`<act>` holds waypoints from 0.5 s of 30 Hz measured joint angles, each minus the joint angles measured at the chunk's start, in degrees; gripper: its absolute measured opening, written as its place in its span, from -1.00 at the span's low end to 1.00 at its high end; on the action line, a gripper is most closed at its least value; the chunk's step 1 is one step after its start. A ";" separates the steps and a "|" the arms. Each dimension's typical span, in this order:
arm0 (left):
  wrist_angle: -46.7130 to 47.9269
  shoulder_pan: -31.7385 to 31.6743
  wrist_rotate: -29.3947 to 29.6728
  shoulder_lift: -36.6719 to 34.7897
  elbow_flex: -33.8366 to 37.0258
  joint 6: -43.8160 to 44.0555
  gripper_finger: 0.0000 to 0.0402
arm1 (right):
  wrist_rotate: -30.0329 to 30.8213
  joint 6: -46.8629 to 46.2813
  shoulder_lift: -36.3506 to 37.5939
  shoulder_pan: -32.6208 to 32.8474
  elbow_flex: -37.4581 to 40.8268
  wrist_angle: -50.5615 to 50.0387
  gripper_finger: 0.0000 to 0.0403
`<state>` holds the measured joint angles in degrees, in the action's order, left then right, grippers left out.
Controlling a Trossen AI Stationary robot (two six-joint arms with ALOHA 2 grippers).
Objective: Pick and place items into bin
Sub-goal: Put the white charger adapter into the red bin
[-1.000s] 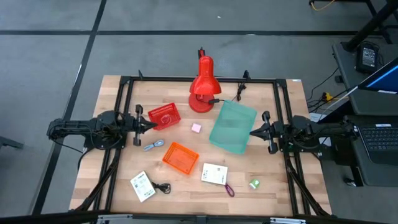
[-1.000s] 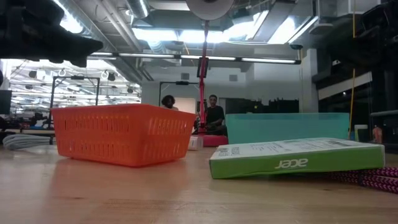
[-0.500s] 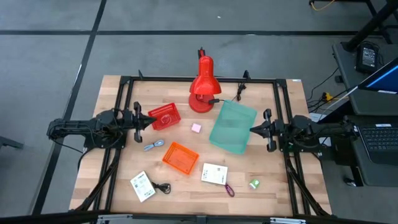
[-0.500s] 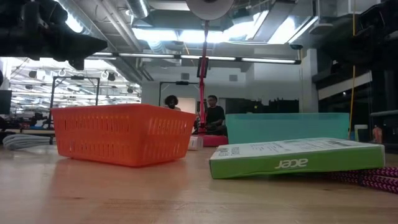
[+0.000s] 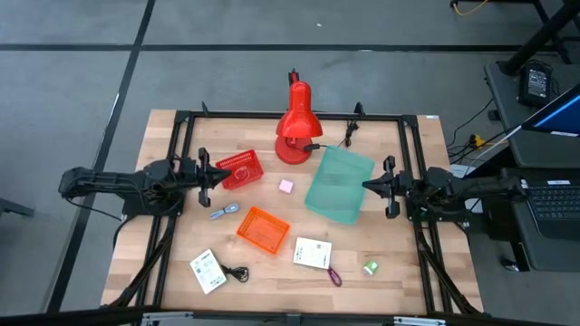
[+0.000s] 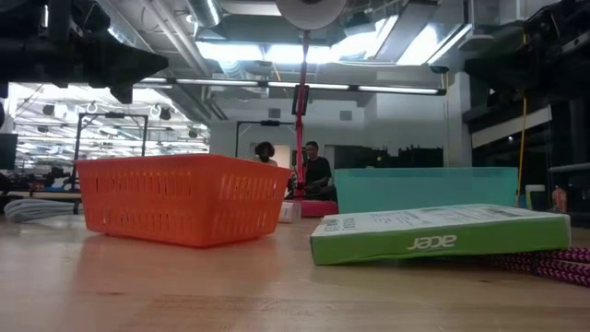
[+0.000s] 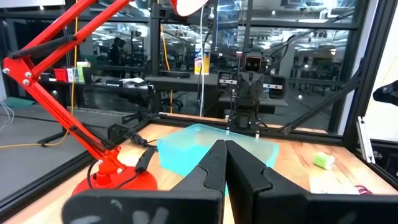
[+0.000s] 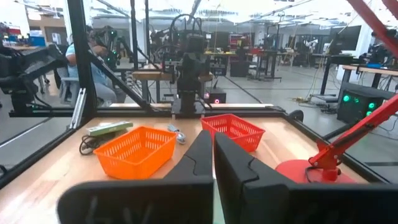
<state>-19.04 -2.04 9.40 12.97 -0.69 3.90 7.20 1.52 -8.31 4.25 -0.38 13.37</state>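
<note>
The items lie loose on the wooden table: a pink cube (image 5: 286, 186), two white printed cards (image 5: 207, 270) (image 5: 313, 254), a black coiled cable (image 5: 237, 272), a purple strap (image 5: 333, 275), a small green piece (image 5: 371, 267) and a small blue-silver piece (image 5: 223, 212). A teal bin (image 5: 339, 184) stands right of centre. My left gripper (image 5: 221, 174) is shut and held level above the table's left side, next to a red basket (image 5: 239, 168). My right gripper (image 5: 366, 187) is shut, level, at the teal bin's right edge. Both hold nothing.
A big red desk lamp (image 5: 294, 127) stands at the far middle, its arm crossing the left wrist view (image 7: 56, 99). An orange basket (image 5: 263, 228) sits near the centre. A black frame (image 5: 181, 122) borders the table. People sit in the room beyond (image 6: 318, 171).
My left gripper has tipped up and rolled a little where it hangs by the red basket, and the arm's rear end has swung toward the table's left. My right gripper has tipped slightly. Both stay shut. No item has moved.
</note>
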 joint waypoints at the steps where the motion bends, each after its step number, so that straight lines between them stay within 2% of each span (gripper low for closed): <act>1: -1.28 0.00 -0.01 1.46 0.00 0.02 -0.99 | 0.02 0.02 -0.89 0.00 -0.02 0.77 -1.00; 5: -6.20 0.00 -0.04 7.37 -0.36 -0.06 -0.99 | 0.67 0.19 -4.86 0.00 -0.01 5.11 -1.00; 11: -6.64 0.03 -0.06 17.84 -5.55 -0.14 -0.99 | 0.74 0.26 -10.55 0.00 -0.11 10.44 -1.00; 15: -6.55 0.04 -0.06 24.77 -8.21 -2.11 -0.98 | 0.79 -1.50 -14.95 0.00 -3.15 10.14 -1.00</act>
<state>-25.58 -2.00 9.34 37.74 -8.89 1.79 7.99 0.02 -23.26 4.25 -3.53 23.51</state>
